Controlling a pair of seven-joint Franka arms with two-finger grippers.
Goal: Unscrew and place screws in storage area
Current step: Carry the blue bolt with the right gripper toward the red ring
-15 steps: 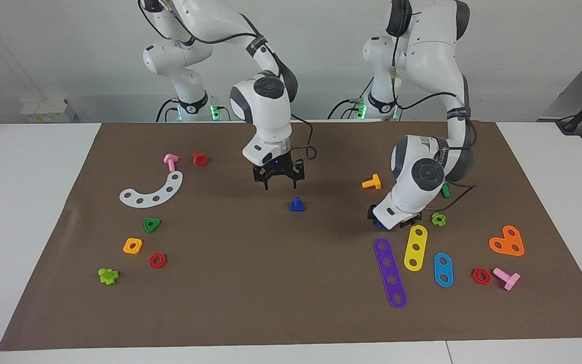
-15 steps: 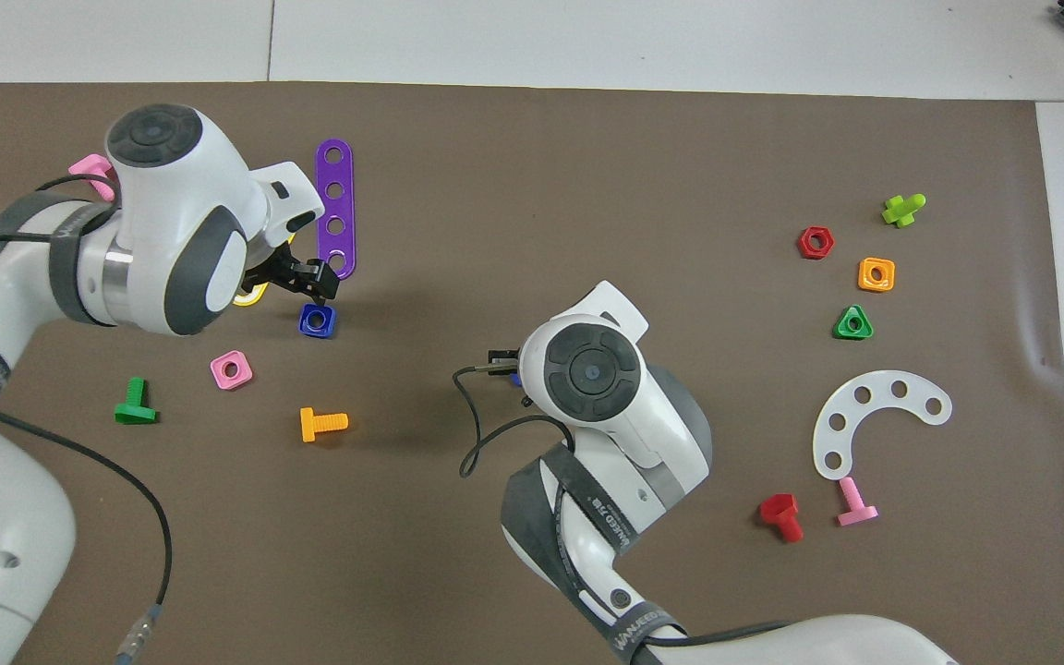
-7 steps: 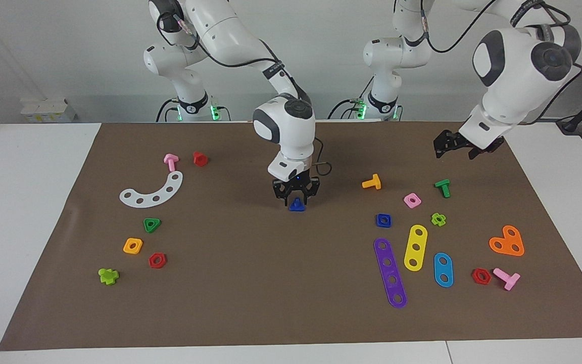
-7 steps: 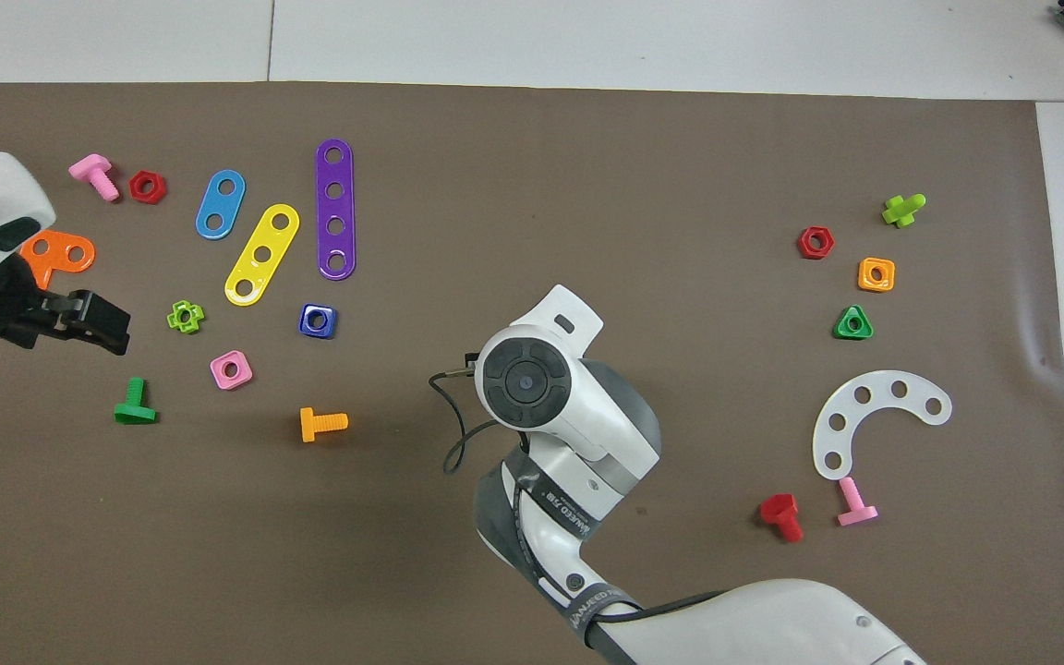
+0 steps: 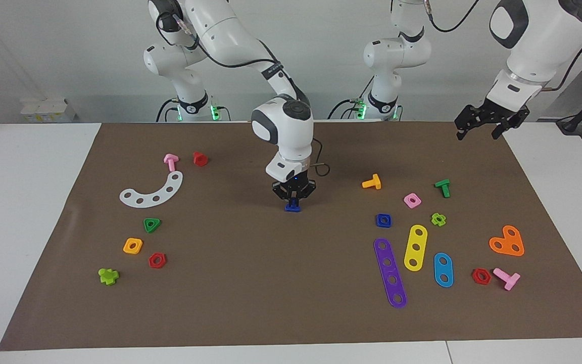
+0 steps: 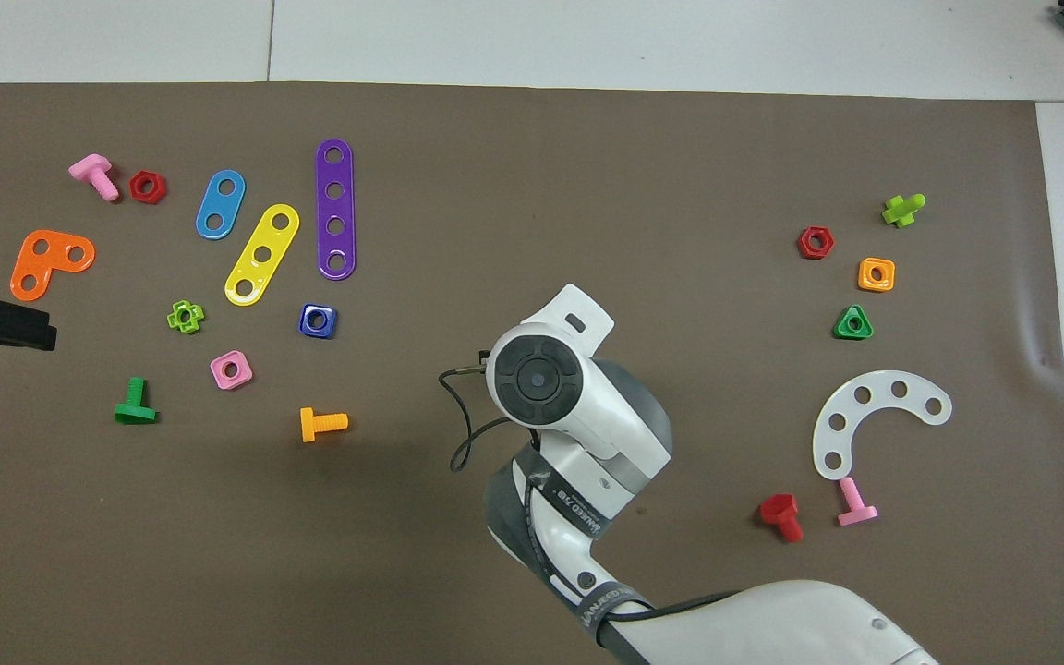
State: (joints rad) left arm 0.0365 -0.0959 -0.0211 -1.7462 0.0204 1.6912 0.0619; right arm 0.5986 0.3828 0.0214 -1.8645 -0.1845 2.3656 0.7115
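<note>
The blue bolt [image 5: 292, 206] with a triangular head stands head-down at the middle of the brown mat [image 5: 250, 283]. My right gripper [image 5: 293, 198] points straight down over it and is shut on its shaft. In the overhead view the right arm's wrist [image 6: 537, 379] hides the bolt. The storage area, toward the right arm's end, holds the white curved strip [image 5: 152, 191] [image 6: 874, 416] and small coloured nuts. My left gripper [image 5: 479, 130] [image 6: 42, 331] hangs open and empty, high over the mat's edge at the left arm's end.
A blue square nut [image 5: 383, 220], purple [image 5: 390, 273], yellow [image 5: 415, 247] and blue [image 5: 443, 269] holed strips, an orange bolt [image 5: 372, 182] and a pink nut [image 5: 411, 200] lie toward the left arm's end. A pink bolt [image 5: 171, 162] and a red bolt [image 5: 200, 158] lie beside the white strip.
My right gripper has come down onto the blue bolt and shut on its shaft. My left arm has let go of the blue square nut, risen and swung away toward its end of the table.
</note>
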